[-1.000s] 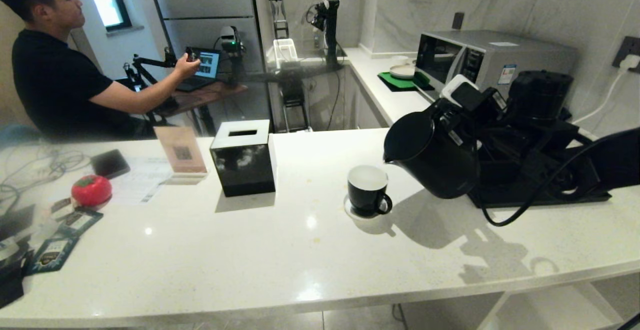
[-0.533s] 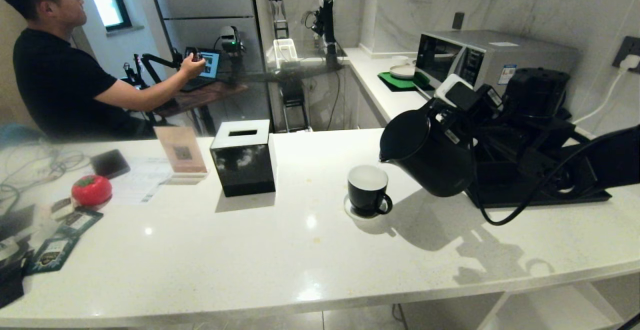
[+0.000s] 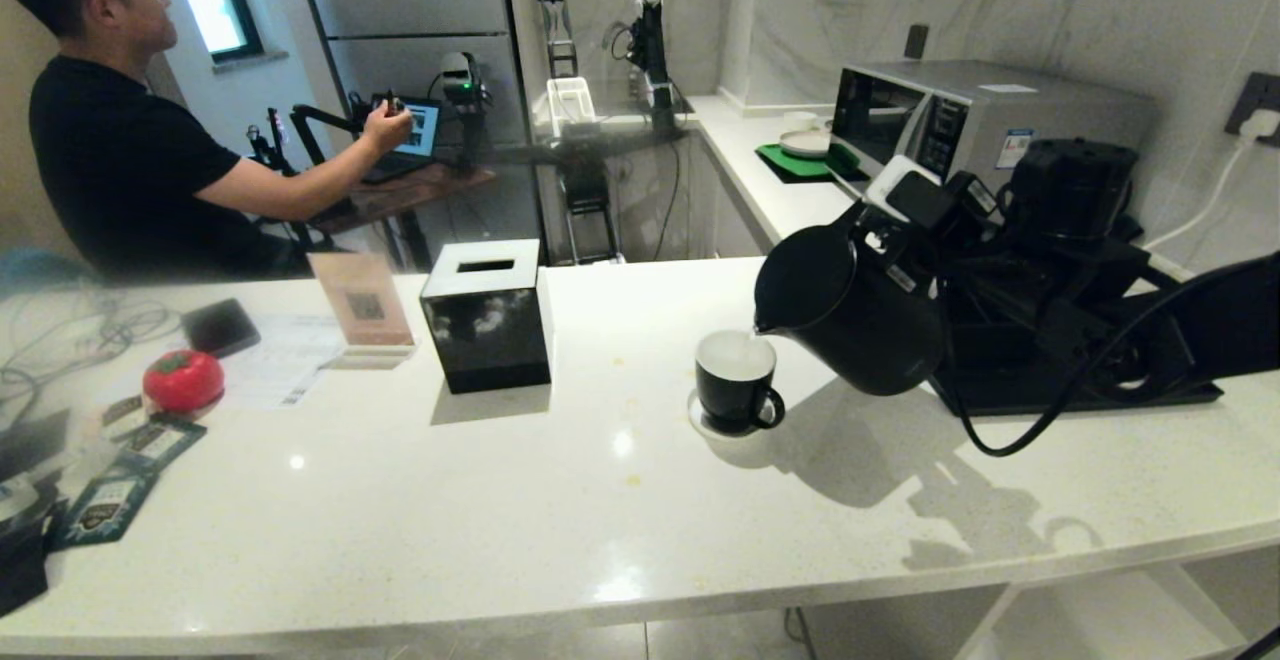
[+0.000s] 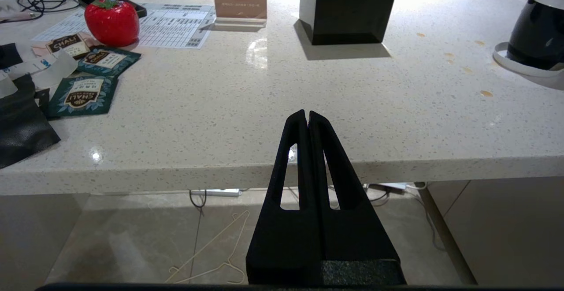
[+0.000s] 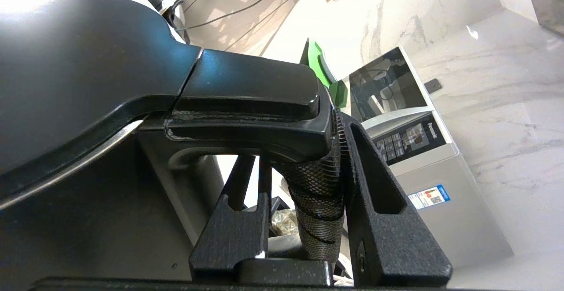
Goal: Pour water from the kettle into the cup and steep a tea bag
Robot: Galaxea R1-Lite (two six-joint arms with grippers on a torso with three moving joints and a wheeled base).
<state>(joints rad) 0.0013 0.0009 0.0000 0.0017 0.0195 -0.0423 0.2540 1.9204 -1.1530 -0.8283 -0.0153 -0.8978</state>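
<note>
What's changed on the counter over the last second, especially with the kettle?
The right claw, clamped on the handle, has tipped the kettle further and carried it toward the robot's left, so its spout now hangs over the rim of the cup. The cup, the black tissue box and the shut left claw stayed put.

Kettle [image 3: 850, 310] tilts over the cup [image 3: 737, 380], right of the tissue box [image 3: 487, 315].

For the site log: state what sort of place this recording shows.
Most likely a kitchen or pantry used as a robot test space. A microwave stands on the marble-walled back counter, the kettle is tipped over the cup on a stone countertop, and a person works a laptop rig behind.
</note>
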